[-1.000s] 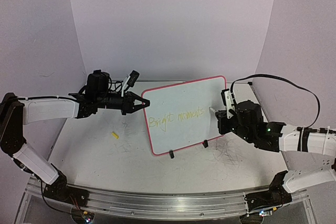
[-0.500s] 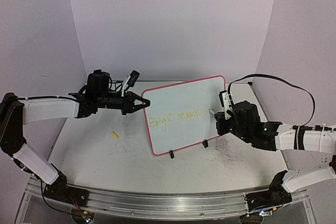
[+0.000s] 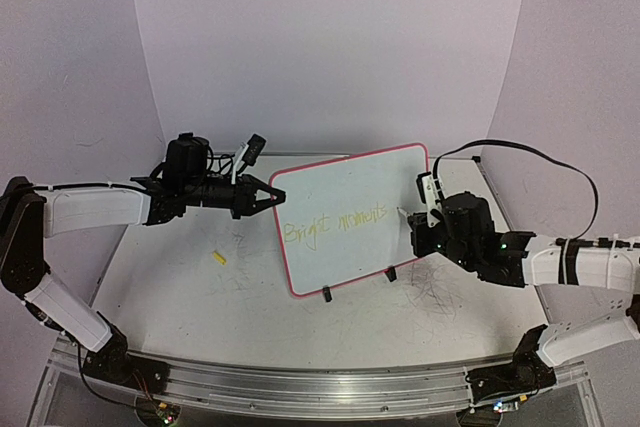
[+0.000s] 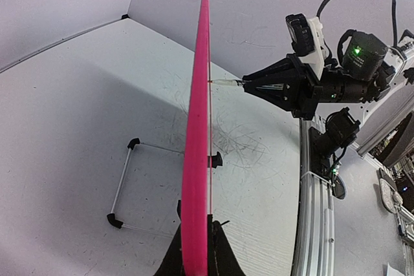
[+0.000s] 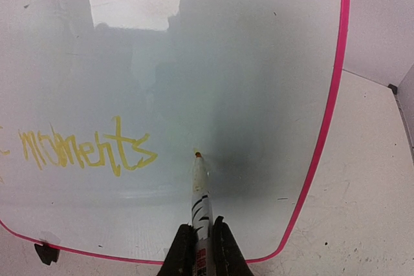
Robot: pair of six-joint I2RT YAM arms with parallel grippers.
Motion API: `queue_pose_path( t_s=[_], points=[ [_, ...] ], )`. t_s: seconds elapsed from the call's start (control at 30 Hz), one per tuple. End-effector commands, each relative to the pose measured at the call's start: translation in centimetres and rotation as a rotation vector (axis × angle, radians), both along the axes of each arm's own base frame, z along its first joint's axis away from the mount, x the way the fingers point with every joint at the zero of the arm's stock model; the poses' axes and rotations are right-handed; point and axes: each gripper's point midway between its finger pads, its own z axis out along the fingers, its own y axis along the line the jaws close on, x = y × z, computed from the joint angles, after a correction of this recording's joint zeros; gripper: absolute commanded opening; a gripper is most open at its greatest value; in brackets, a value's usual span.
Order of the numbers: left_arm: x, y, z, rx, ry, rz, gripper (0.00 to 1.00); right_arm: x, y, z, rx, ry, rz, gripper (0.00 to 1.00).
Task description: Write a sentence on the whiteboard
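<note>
The whiteboard (image 3: 352, 182) stands upright on the counter (image 3: 180, 287), its edge clamped by the left gripper (image 3: 271, 194), while the right gripper (image 5: 199, 247) pinches a marker (image 5: 200, 189) touching it just right of the yellow sentence (image 3: 335, 222).

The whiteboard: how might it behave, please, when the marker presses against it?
Likely stiff: the whiteboard shows as a straight thin line edge-on. Probably light, since the left gripper holds it by one edge. Pressure from the marker far from that grip may swing it.
</note>
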Motion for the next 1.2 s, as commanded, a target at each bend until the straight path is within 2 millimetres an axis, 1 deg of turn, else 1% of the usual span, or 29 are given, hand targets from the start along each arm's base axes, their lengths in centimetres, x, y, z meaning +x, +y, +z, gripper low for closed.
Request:
queue_pose_path(
  t_s=[0.0, 0.3, 0.5, 0.77, 1.17],
  points=[
    [0.2, 0.2, -2.6, 0.108, -0.058, -0.001, 0.0, 0.8, 1.1, 2.4, 0.055, -0.049, 0.025, 0.0],
    [0.2, 0.2, -2.7, 0.109, -0.054, -0.002, 0.0, 0.7, 1.6, 2.5, 0.065, -0.048, 0.051, 0.0],
    [0.2, 0.2, -2.7, 0.111, -0.056, 0.001, 0.0, 0.2, 1.6, 1.3, 0.055, -0.006, 0.061, 0.0],
    [0.2, 0.2, -2.6, 0.11, -0.059, 0.002, 0.0, -0.4, 0.9, -0.4, 0.028, 0.043, 0.049, 0.0],
    [0.2, 0.2, -2.7, 0.111, -0.055, 0.001, 0.0, 0.3, -0.3, 0.5, 0.022, 0.012, -0.035, 0.0]
  ],
)
